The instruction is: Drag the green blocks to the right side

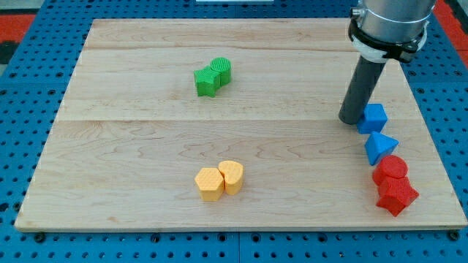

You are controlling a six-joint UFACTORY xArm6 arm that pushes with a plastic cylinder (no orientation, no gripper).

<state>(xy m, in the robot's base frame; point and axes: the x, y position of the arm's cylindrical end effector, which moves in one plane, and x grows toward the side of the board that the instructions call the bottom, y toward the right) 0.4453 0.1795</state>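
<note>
My tip (352, 120) is down on the wooden surface (131, 146), over at the view's right. It sits just beside the blue cube (374, 117), maybe touching its left side; I cannot tell for sure. I have no fingers at all, only a straight dark rod, so there is nothing to open or close and nothing is being held. I can only push things along.

The two green blocks are far from my tip, up in the view's top left part. The green star block (206, 82) and the green cylinder (221, 70) touch each other, so they sit like a pair. That may help, because one push could move both.

To send them to the right, I think my tip must go to their left side first. It is on the wrong side of them now. So the job looks not yet begun.

The yellow hexagon block (210, 183) and the yellow heart block (232, 176) touch each other near the view's bottom, out of the way. The blue triangle block (379, 146), the red cylinder (393, 169) and the red star block (397, 195) line up down the right edge. The greens could bump into those if pushed too far.
</note>
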